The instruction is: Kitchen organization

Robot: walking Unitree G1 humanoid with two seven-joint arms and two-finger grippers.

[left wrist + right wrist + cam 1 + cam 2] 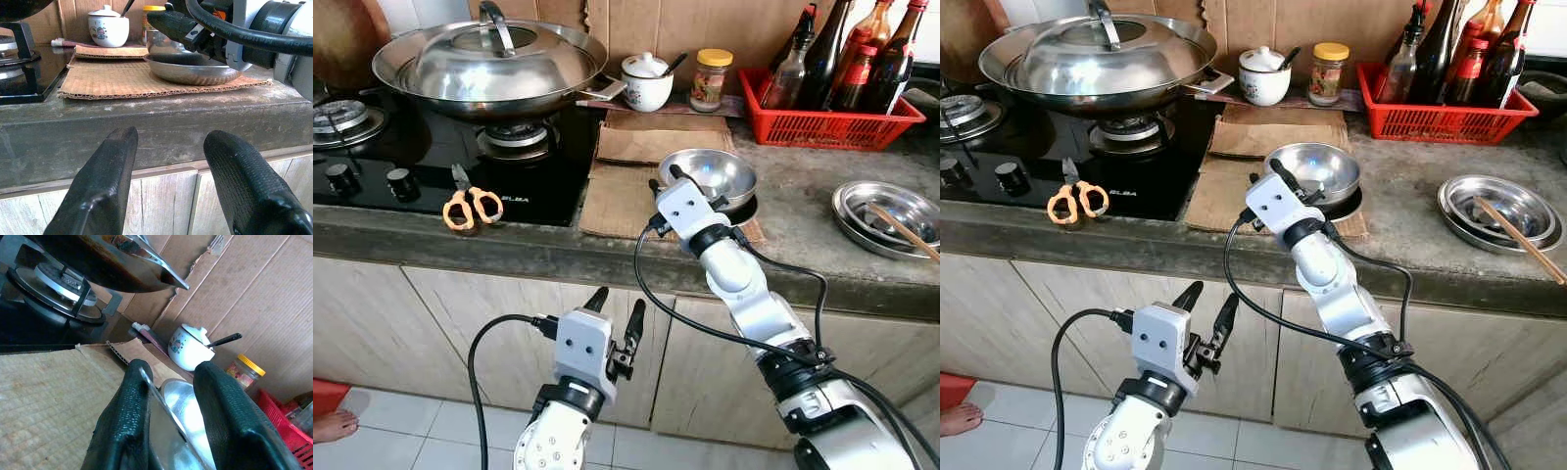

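A steel bowl (pixel 717 172) sits on a sheet of cardboard (pixel 625 196) on the stone counter, right of the stove. My right gripper (pixel 664 178) is at the bowl's near-left rim. In the right wrist view its fingers (pixel 122 416) stand on either side of the thin rim, open, with the bowl (pixel 188 411) showing in the gap between them. My left gripper (pixel 619 299) hangs open and empty below the counter edge, in front of the cabinet doors, and looks across at the bowl (pixel 190 71).
A lidded wok (pixel 489 59) is on the black hob, with orange scissors (pixel 473 208) at its front. A white pot (pixel 646 83) and a jar (pixel 712 78) stand behind. A red basket (pixel 837 122) holds bottles. Steel plates (pixel 886 211) lie at the right. A person's foot (pixel 333 426) is on the floor.
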